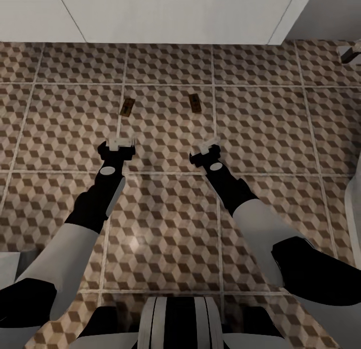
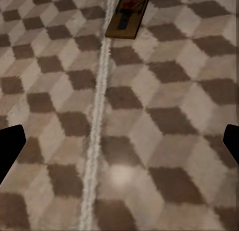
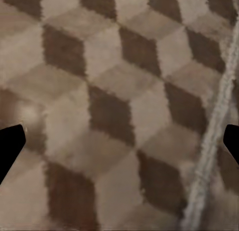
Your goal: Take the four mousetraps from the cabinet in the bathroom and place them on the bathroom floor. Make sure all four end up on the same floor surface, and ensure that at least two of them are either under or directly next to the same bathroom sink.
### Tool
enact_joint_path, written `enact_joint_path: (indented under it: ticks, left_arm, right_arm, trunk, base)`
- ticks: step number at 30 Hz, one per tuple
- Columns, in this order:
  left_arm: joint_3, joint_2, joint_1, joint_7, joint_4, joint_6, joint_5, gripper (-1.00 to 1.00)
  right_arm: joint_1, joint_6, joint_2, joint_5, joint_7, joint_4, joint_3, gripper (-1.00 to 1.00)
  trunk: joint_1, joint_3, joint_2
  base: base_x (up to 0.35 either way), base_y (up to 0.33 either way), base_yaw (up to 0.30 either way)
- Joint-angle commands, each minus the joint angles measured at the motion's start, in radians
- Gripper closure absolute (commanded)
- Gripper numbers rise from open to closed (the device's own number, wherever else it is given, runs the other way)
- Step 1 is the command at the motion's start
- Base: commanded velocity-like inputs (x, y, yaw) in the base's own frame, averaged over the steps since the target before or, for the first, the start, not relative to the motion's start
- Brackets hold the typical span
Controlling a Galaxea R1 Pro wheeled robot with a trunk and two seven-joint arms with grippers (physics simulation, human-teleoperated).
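From the head camera, two traps lay on the floor (image 1: 165, 208) in the upper middle: the left trap (image 1: 127, 107) just past the left claw (image 1: 119, 141), the right trap (image 1: 195, 103) past the right claw (image 1: 208, 147), long axes running up-frame.

At the left wrist, the trap (image 2: 128, 14) sat top centre, jaws apart and empty.

At the right wrist, jaws stood wide over bare tiles (image 3: 114, 111).

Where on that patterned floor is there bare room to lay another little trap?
Bare tiles lie between the left mousetrap and the right mousetrap, and wide to either side of them. The bathroom floor is also bare toward the white unit. It is tightest just ahead of the left pincer and right pincer.
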Motion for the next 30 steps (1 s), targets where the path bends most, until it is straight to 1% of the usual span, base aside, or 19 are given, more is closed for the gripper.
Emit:
enact_joint_path:
  ticks: [1,9,24,30]
  left_arm:
    - [-0.004,0.001,0.000,0.007,-0.006,0.007,0.000,-1.00]
    - [-0.004,0.001,0.000,0.007,-0.016,0.009,0.000,-1.00]
    - [-0.005,0.001,0.000,0.007,-0.019,0.010,0.000,-1.00]
    - [-0.005,0.001,0.000,0.007,-0.042,0.011,0.000,-1.00]
  right_arm:
    - [0.000,0.008,0.000,0.010,-0.004,-0.001,0.003,-1.00]
    - [0.000,0.009,0.000,0.011,-0.004,0.000,0.002,-1.00]
    - [0.000,0.010,0.000,0.010,-0.004,0.002,0.002,-1.00]
    - [0.000,0.011,0.000,0.010,-0.004,0.002,0.002,-1.00]
  trunk:
    - [0.000,0.000,0.000]
    - [0.000,0.000,0.000]
    - [0.000,0.000,0.000]
    - [0.000,0.000,0.000]
  base:
    - [-0.156,0.005,0.000]
    - [-0.249,0.041,0.000]
    - [-0.315,0.010,0.000]
    - [-0.227,0.000,0.000]
